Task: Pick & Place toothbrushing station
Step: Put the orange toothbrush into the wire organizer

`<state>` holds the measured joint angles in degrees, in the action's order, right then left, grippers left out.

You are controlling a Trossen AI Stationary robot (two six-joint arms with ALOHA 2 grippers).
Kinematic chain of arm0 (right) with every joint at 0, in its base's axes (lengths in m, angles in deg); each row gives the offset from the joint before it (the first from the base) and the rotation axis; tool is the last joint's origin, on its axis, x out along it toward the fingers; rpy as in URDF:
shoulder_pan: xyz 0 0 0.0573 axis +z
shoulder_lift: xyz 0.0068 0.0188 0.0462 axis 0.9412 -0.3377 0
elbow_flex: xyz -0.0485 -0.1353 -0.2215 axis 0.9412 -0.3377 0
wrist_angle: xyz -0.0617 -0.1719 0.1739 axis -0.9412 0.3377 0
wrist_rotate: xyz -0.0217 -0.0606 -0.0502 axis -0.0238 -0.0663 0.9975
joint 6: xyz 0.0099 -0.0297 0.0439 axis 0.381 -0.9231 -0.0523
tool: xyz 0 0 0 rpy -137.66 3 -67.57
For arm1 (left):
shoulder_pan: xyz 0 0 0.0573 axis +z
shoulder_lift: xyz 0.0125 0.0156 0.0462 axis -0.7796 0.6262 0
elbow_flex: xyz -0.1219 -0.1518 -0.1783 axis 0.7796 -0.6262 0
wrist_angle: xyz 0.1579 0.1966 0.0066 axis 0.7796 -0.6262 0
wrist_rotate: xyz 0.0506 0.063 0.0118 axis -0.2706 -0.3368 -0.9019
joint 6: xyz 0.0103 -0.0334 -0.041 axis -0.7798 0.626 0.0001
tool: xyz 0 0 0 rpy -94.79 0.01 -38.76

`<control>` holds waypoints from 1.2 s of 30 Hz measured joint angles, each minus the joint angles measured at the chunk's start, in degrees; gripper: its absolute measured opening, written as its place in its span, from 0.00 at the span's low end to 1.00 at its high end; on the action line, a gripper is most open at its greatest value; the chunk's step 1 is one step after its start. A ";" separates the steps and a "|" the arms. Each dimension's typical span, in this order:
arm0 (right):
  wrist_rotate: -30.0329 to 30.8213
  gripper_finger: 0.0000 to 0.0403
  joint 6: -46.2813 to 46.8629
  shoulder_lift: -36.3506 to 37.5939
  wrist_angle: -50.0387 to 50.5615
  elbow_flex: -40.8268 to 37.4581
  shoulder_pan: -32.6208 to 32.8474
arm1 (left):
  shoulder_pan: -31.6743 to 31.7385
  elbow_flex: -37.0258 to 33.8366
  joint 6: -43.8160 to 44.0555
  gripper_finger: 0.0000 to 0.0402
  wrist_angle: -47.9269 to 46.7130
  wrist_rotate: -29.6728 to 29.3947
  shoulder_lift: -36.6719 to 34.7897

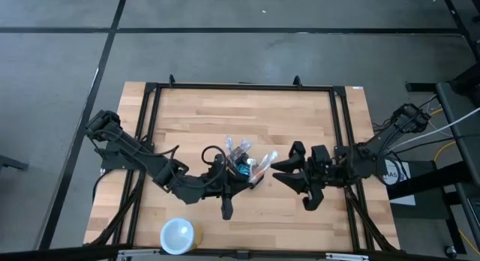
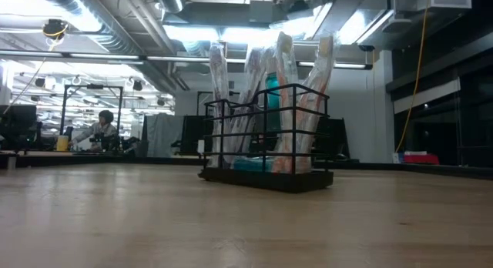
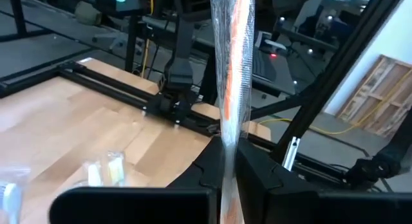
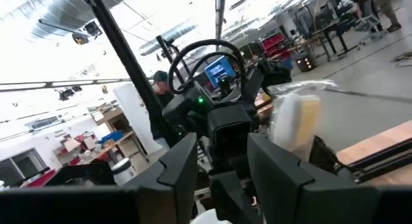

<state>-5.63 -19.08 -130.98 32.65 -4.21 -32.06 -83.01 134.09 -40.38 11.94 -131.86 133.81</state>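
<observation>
The toothbrushing station (image 1: 241, 160) is a black wire caddy (image 2: 266, 145). It stands on its base at the table's middle and holds several plastic-wrapped toothbrushes upright. My left gripper (image 1: 238, 178) reaches in from the table's left, above the caddy's near side. It is shut on a wrapped toothbrush with an orange handle (image 3: 237, 50). My right gripper (image 1: 279, 171) stands open just right of the caddy, pointing left at it, with nothing between its fingers (image 4: 187, 166). Neither gripper shows in the low view. My left gripper pinches the wrapped orange toothbrush (image 3: 229, 143) between its two fingers, which come roughly level from the table's left and lie across it. The toothbrush stands upright and reaches well above the fingers. Its lower end is hidden below them, so I cannot tell whether it is clear of the caddy.
A round white cup (image 1: 178, 235) stands near the front edge, left of centre. Black frame rails (image 1: 240, 87) run along the table's far, left and right sides. Bare wood lies across the far half. A person (image 2: 104, 125) sits far off in the room behind.
</observation>
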 joint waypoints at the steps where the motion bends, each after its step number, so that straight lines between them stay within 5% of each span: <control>1: -0.24 0.35 0.08 0.00 0.02 0.00 -0.21 | 0.15 0.00 -0.36 0.04 0.23 0.47 0.01; 36: 6.73 0.35 -1.52 -0.02 2.35 0.00 -0.49 | 0.65 0.00 -3.71 0.04 3.36 -1.59 -2.40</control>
<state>1.10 -20.60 -131.00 35.00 -4.21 -32.55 -82.36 134.09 -44.09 15.29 -133.44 131.41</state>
